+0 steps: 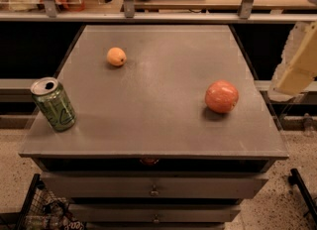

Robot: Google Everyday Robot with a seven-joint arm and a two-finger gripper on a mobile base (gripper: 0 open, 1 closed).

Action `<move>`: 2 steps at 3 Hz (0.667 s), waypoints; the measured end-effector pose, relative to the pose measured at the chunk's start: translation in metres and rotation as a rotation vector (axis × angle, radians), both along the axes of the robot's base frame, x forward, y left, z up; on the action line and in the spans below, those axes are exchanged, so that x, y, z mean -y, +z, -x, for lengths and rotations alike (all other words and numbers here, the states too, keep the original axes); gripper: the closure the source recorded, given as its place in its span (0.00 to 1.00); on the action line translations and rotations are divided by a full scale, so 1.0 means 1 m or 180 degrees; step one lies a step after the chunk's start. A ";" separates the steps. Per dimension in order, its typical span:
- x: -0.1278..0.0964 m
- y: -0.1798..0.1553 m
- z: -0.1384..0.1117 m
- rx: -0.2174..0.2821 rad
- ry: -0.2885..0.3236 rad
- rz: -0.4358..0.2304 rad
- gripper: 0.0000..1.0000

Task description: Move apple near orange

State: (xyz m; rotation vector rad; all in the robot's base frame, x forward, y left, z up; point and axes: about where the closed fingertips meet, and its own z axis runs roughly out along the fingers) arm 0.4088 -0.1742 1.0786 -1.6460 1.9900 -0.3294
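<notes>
1. The apple (221,96) sits on the right side of the table (158,125), a bit toward the near edge. It's out in the open with nothing touching it.
2. The orange (116,56) is toward the back left and well apart from the apple, so the apple has the whole bare middle of the top to cross.
3. The gripper (296,70) hangs off the table's right edge, up and to the right of the apple, touching neither fruit. I can't tell whether it's open or closed.
4. My guess is it's on that side because the apple is the nearest thing to it. Reaching in for a grab looks like the next step, and nothing of the task is done yet.
5. A green can (53,104) stands at the near-left corner, off the line between the fruits, so it's probably not in the way. The apple is round, though, and could roll if it's set down sloppily.
</notes>
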 end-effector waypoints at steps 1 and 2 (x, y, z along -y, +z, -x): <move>0.000 0.000 0.000 0.0001 0.0000 0.0000 0.00; -0.006 0.005 0.004 0.0064 0.0057 -0.0092 0.00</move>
